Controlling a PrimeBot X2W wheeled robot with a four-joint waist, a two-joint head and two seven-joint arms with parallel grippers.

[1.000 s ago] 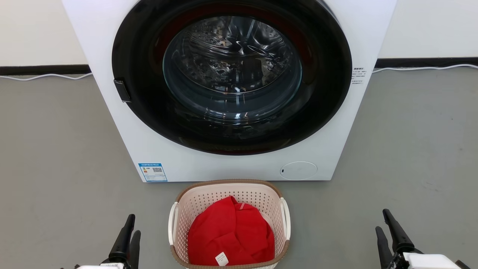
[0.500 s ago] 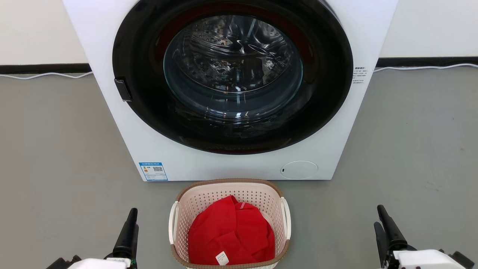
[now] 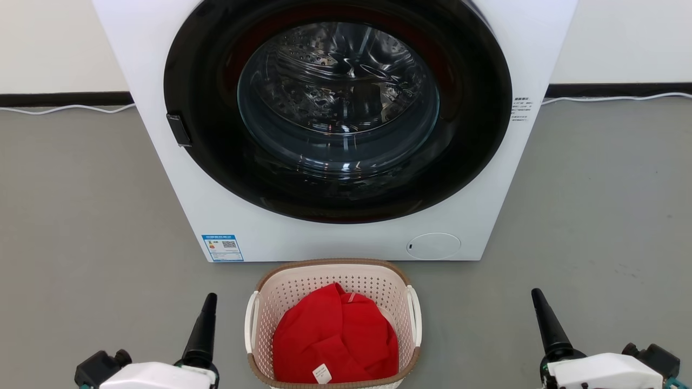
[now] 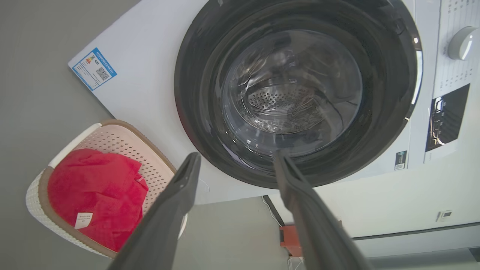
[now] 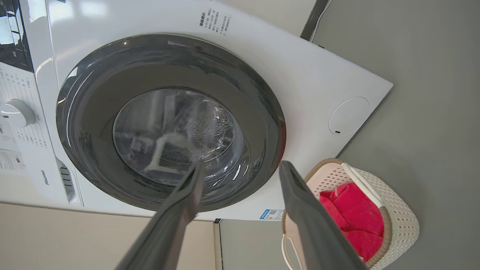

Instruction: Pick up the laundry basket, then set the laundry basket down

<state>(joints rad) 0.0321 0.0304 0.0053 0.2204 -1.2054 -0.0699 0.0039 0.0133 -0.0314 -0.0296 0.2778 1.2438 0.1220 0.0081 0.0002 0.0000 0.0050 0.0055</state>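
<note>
The laundry basket [image 3: 330, 263] is cream with perforated walls, a brown rim and white side handles. It stands on the grey floor just in front of the washing machine and holds a red garment [image 3: 332, 337]. My left gripper [image 3: 210, 298] hovers to its left, close to the left handle but apart from it. My right gripper [image 3: 537, 294] is well off to its right. In the wrist views both the left gripper [image 4: 237, 157] and the right gripper [image 5: 242, 167] are open and empty. The laundry basket [image 4: 112, 138] lies low left in the left wrist view, and the basket [image 5: 403, 215] low right in the right one.
A white front-loading washing machine [image 3: 335, 240] with a dark round door, which looks closed, stands right behind the basket. A white cable [image 3: 54, 109] runs along the wall's dark skirting. Grey floor [image 3: 81, 216] spreads wide on both sides.
Both grippers have come forward in the head view and turned edge-on. The left one moved right, toward the basket; the right one shifted a little left. The basket has not moved.
</note>
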